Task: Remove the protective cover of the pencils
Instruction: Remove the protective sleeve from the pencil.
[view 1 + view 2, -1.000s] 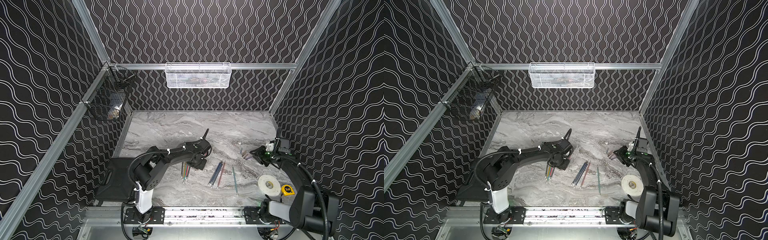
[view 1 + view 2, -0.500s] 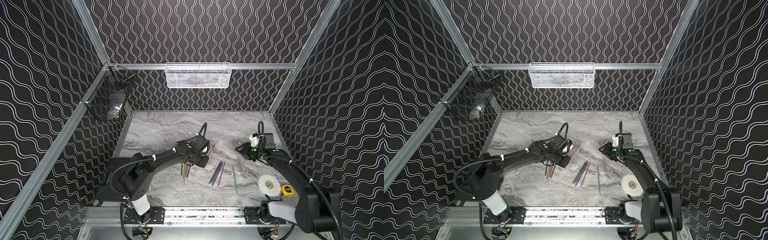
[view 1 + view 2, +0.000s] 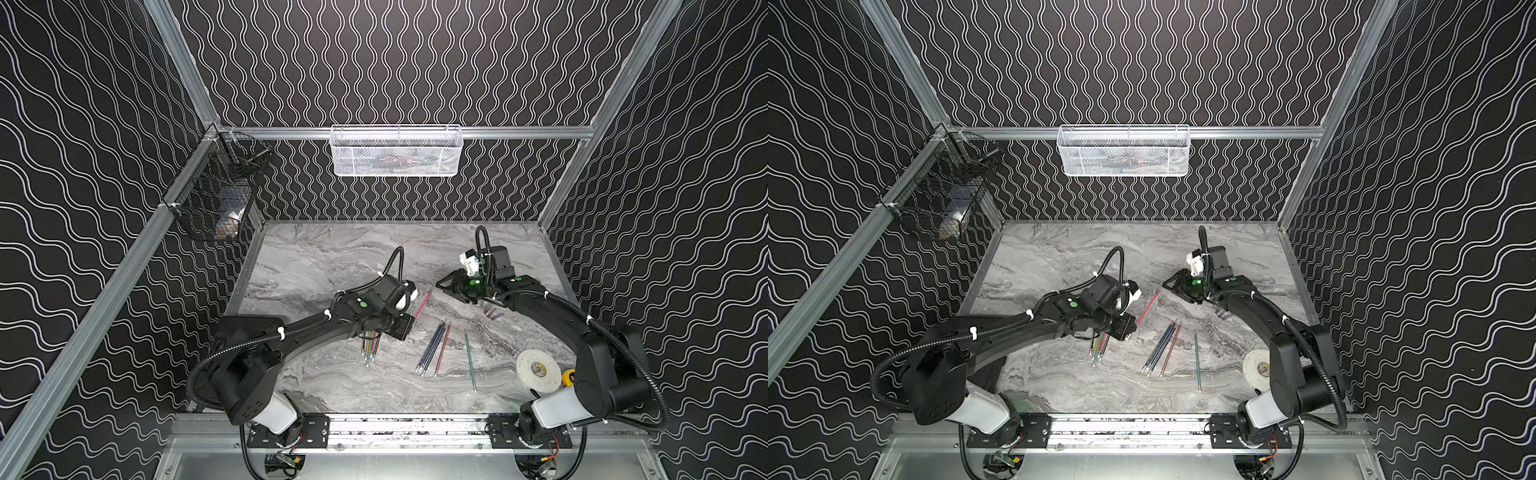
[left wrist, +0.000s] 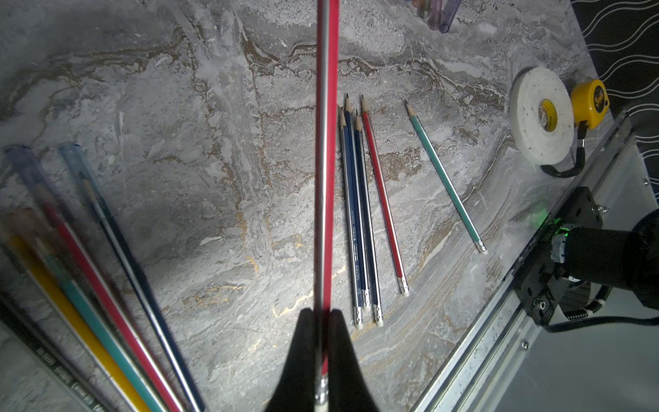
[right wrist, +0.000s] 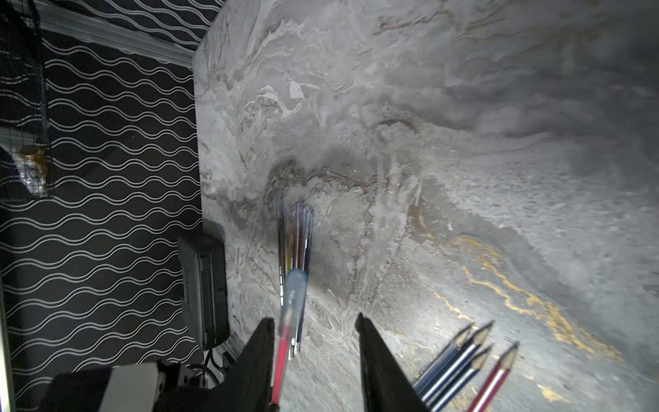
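Progress: roughly half, I judge. Five bare pencils (image 3: 434, 347) lie on worktop (image 3: 332, 257) centre-near; loose caps (image 3: 492, 312) lie far right by right arm. Capped bundle (image 3: 370, 345) lies under left arm. Left end effector (image 4: 322, 314) is clamped on red pencil (image 4: 326, 160) near eraser end, tip aimed at right end effector (image 5: 315, 321). Its jaws stand apart, clear cap (image 5: 294, 292) just beside one jaw, not gripped. Left for me: pull this cap, then bundle's.
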